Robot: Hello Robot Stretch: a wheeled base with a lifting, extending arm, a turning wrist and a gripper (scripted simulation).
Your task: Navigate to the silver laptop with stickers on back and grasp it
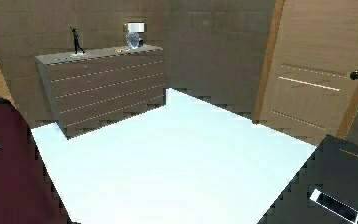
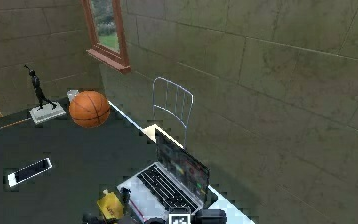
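Silver laptop (image 2: 172, 180): lid up, keyboard deck flat on desk (image 2: 67, 150), at desk's near corner. Sticker side not visible.
Desk: dark, spreads from laptop toward arm side view's left.
Wire-back chair (image 2: 173, 100): just beyond laptop, likely its user's seat.
Basketball (image 2: 89, 108): beyond laptop, toward view's left, near dark statuette (image 2: 39, 100).
Phone (image 2: 29, 172): flat, well apart from laptop, same side.
End effector (image 2: 137, 211): at laptop's near edge, probably lined up for grasp. Cannot tell whether it holds anything.

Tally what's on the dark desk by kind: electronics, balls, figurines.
Electronics: 2, the laptop and the phone
Balls: 1, the orange basketball
Figurines: 1, the dark figurine
Total: 4
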